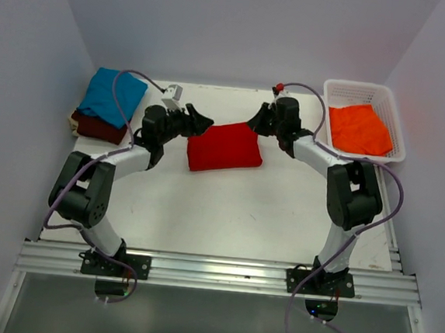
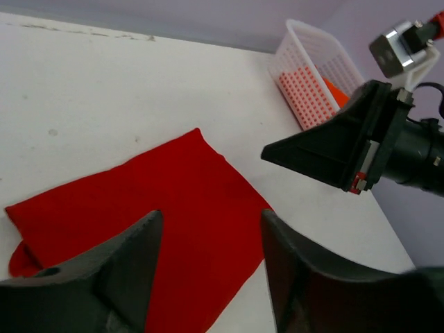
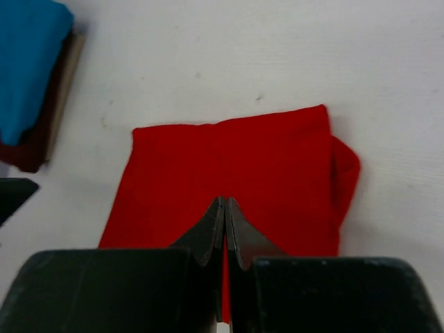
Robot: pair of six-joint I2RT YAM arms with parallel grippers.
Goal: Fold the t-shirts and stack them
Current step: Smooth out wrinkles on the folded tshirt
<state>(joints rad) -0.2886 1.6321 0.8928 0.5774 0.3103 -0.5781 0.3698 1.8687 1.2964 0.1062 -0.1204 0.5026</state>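
Folded bright red t-shirt (image 1: pixel 224 147) lies flat mid-table (image 1: pixel 227 206), between the two grippers. The left gripper (image 2: pixel 211 215) is at its left far corner with fingers spread wide and nothing between them, and the right gripper (image 3: pixel 225 201) is over its right far edge, fingers pressed together and empty. Teal blue t-shirt (image 1: pixel 113 93) sits folded on top of the dark maroon t-shirt (image 1: pixel 99 128) at the far left corner; the orange t-shirt (image 1: pixel 358 129) lies inside the white basket (image 1: pixel 358 87) at far right.
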